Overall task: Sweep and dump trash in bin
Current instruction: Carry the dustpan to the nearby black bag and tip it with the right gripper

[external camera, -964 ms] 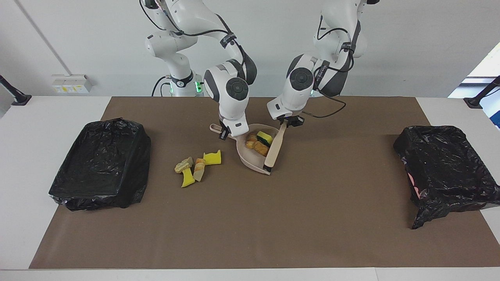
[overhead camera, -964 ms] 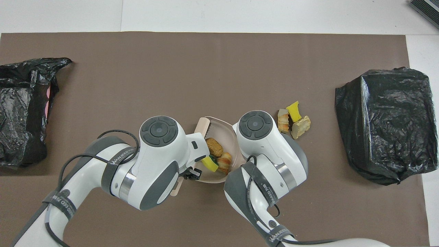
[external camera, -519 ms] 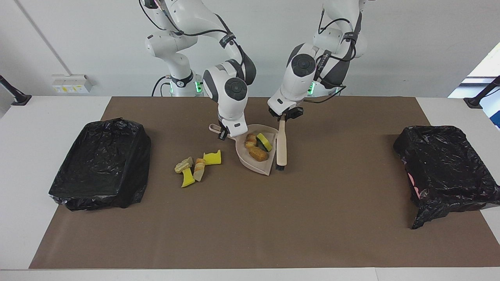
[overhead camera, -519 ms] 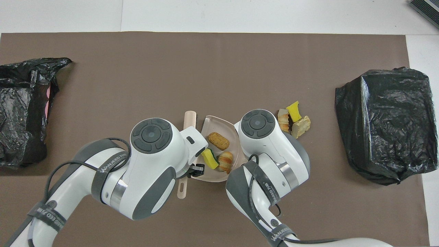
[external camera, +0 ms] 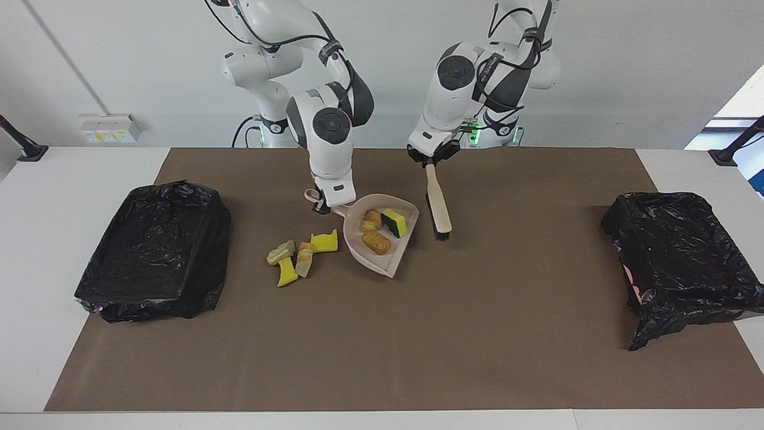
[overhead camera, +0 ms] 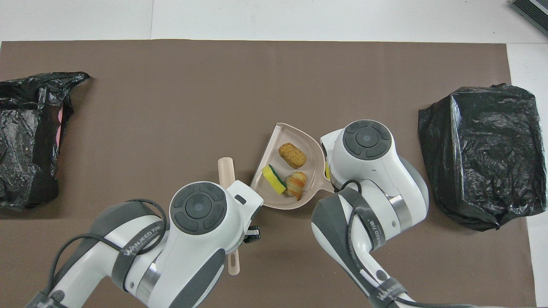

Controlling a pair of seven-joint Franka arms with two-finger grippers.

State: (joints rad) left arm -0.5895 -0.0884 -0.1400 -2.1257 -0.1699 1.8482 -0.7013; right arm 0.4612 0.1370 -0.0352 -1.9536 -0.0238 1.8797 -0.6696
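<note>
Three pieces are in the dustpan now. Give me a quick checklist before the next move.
1. Right gripper on dustpan handle: ok.
2. Left gripper holding brush: ok.
3. Three pieces inside the pan: ok.
4. All trash collected: not ok, four pieces lie on the mat beside the pan, toward the right arm's end.
5. Brush clear of pan: ok, its rim included.
6. Bin at the right arm's end open: cannot tell.
</note>
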